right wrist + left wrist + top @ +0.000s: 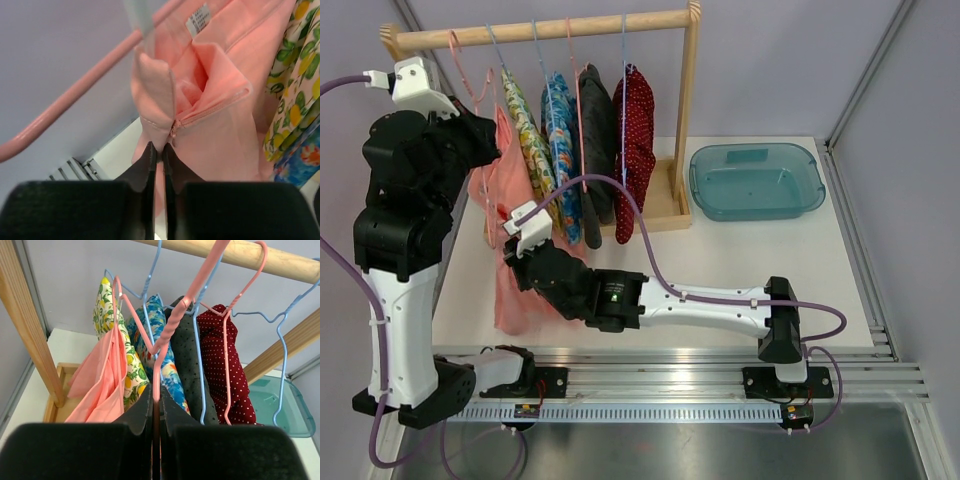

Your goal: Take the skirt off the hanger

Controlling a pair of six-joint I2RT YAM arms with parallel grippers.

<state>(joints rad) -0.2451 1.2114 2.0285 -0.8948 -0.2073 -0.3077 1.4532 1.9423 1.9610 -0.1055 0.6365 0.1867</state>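
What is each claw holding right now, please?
Left claw: closed on the pink wire hanger.
Right claw: closing on the pink fabric skirt.

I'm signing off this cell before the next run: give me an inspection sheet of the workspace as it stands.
Surface: white table carries rack and bin.
Job's things: pink skirt hangs from the pink hanger on the wooden rack.
Clutter: lemon-print garment, blue floral garment, dark grey garment, red dotted garment; empty teal bin.
Grippers: left gripper shut on the hanger's twisted neck; right gripper closing on the skirt's waist by the zip.
Cables: purple cable along each arm.
Surroundings: grey walls; aluminium rail at the near edge.
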